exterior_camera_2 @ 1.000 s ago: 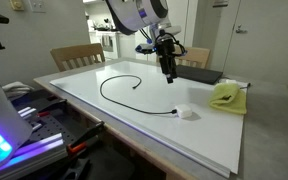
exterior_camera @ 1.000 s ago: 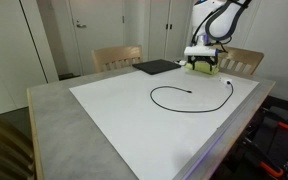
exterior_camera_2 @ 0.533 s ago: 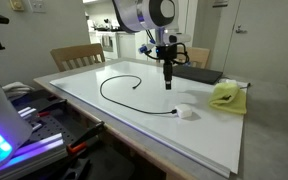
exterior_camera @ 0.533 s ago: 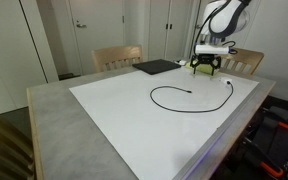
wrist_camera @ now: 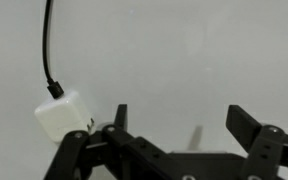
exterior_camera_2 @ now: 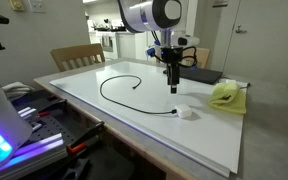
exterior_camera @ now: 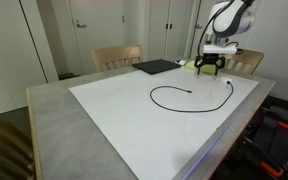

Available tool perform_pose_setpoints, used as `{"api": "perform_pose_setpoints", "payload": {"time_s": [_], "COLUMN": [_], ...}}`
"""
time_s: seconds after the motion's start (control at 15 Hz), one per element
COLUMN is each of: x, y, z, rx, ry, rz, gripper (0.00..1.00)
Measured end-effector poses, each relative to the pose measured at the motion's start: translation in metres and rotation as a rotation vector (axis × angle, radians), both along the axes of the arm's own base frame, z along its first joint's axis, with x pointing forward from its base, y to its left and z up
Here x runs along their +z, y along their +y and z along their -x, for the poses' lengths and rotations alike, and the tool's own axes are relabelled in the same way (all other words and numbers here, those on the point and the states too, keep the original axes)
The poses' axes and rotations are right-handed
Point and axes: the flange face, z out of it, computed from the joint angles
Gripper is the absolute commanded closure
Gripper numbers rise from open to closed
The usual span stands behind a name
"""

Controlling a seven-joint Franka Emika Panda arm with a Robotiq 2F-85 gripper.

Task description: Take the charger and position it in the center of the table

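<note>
On the table [exterior_camera: 54, 105], in an exterior view, 1 charger [exterior_camera: 152, 97] lies looped on 1 white sheet [exterior_camera: 114, 105], with 1 black pad [exterior_camera: 156, 67] and 2 chairs [exterior_camera: 116, 57] beyond. In an exterior view, 1 gripper [exterior_camera_2: 173, 88] hangs over the sheet near 1 yellow-green cloth [exterior_camera_2: 227, 95]. In the wrist view, 2 fingers [wrist_camera: 246, 125] stand spread and empty, and 1 white plug block [wrist_camera: 62, 115] lies just beside them.
</note>
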Motion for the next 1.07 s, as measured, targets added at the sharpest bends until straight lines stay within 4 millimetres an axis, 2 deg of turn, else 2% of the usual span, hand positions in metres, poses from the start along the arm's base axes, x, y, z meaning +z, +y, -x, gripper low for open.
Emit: {"api": "perform_pose_setpoints", "payload": {"time_s": [0.27,0.47,0.6,0.8,1.07], "x": [-0.001,0.001,0.002,0.003,0.014], "y": [0.008,0.005,-0.002,-0.025,-0.050], "z": [-0.005,-0.004,-0.001,0.009,0.021], "rx": [0.173,0.314,0.395,0.471,0.496], "ry": [0.005,0.002,-0.001,0.007,0.039], "rz": [-0.030,-0.053,-0.068,-0.077,-0.028], "gripper": [0.00,0.00,0.00,0.00,0.00]}}
